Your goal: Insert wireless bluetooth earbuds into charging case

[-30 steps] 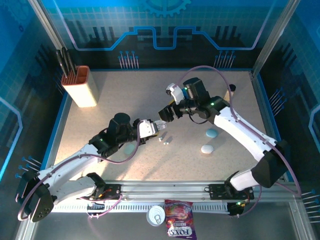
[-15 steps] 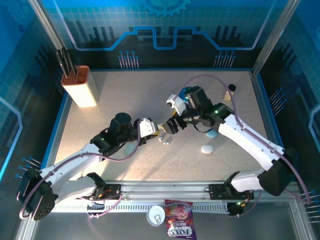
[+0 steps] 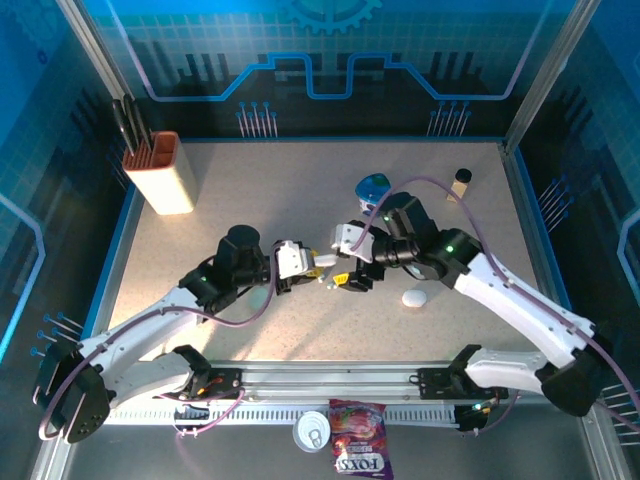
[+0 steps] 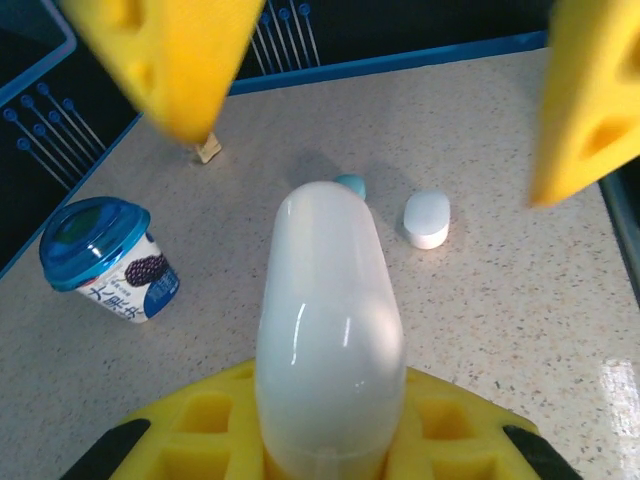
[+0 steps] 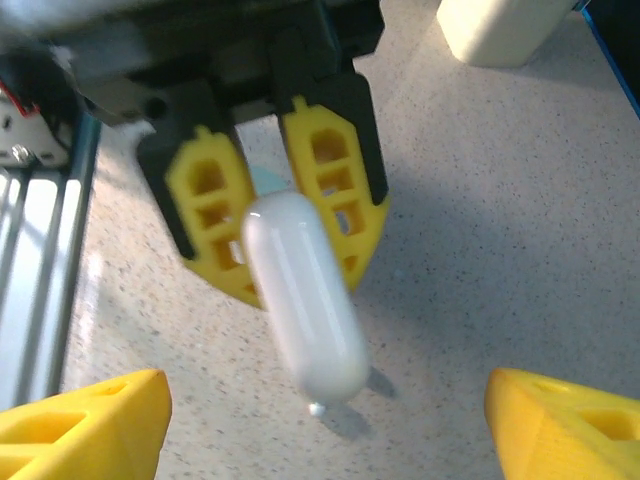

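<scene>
Handover stage of the earbud task, seen from the near edge of the table (image 3: 230,200). The left gripper (image 3: 318,266) had its yellow fingers clamped on the base of a white case (image 4: 330,320), holding it out, lid end first, toward the right arm. From either wrist view the case looked closed. The right gripper (image 3: 348,279) faced it near the middle of the table, its fingers (image 4: 165,55) spread wide apart on either side of the case's free end and touching nothing. The only candidate earbuds were two tiny white specks on the table near the case's tip, too small to identify with certainty. A second white case (image 3: 414,297) lay to the right, and a teal case (image 4: 350,185) just beyond it. The step in hand was probably presenting the case for opening; no earbud appeared seated yet. The next move would call for the right fingers to catch the lid squarely without knocking the smooth, rounded shell out of the left grip
</scene>
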